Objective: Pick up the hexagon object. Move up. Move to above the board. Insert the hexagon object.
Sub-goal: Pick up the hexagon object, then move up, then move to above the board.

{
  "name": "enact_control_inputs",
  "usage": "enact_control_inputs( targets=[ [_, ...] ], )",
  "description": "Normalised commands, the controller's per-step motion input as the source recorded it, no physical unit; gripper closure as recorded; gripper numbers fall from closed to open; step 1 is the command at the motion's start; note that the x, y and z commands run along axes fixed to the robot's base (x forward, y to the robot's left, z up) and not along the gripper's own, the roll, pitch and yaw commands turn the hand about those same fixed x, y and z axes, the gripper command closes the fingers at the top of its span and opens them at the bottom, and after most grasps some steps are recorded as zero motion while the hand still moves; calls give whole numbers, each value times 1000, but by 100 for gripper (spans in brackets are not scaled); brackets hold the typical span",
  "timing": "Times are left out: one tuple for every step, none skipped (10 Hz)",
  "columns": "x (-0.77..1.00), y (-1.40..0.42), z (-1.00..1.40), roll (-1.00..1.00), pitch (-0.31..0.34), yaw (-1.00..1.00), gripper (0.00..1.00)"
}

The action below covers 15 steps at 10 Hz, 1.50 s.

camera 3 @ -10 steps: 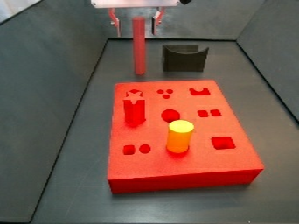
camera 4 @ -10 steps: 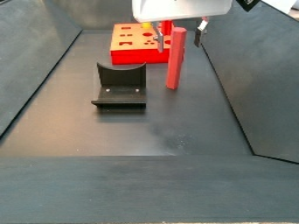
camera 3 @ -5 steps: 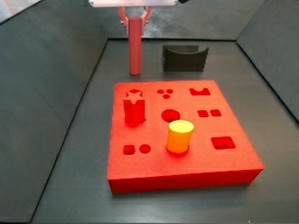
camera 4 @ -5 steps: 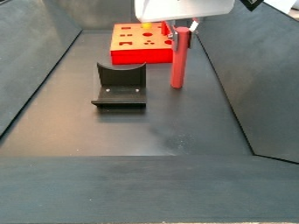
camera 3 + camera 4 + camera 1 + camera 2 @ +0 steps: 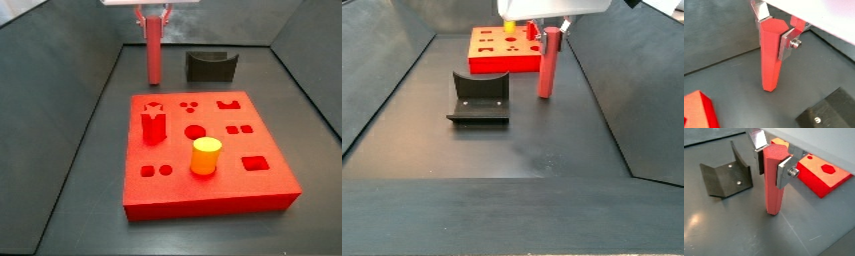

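Note:
The hexagon object is a tall plain red rod standing upright on the far side of the floor, beyond the board. My gripper is shut on its top end, and its lower end hangs close to the floor. Both wrist views show the silver fingers pressed on opposite flats of the rod, and likewise here on the rod. In a side view the gripper holds the rod beside the board.
The dark fixture stands right of the rod, also seen here. On the board stand a short red peg and a yellow-orange cylinder. Dark walls enclose the floor.
The gripper has risen a little with the rod in it and shifted slightly sideways. The rod's lower end sits higher in both side views.

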Motion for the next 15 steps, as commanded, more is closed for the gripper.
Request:
enact_control_inputs(
  targets=[
    [0,0,0,0,0,0,100],
    [0,0,833,0,0,0,100],
    [64,94,884,2,-32,52,100],
    [40,79,815,3,-5,46,100],
    [21,33,569,9,40,20,100],
    [18,19,401,15,63,10,100],
    [22,15,229,21,80,5,100],
    [58,273,1000,292,119,-271,100],
    [59,277,1000,269,129,-247,100],
    [52,249,1000,193,120,-184,100],
    [48,234,1000,132,103,-126,100],
    [45,225,1000,93,96,-97,100],
    [45,211,1000,50,90,-64,100],
    [45,193,1000,28,89,-43,100],
    [43,175,1000,11,87,-31,100]
  ],
)
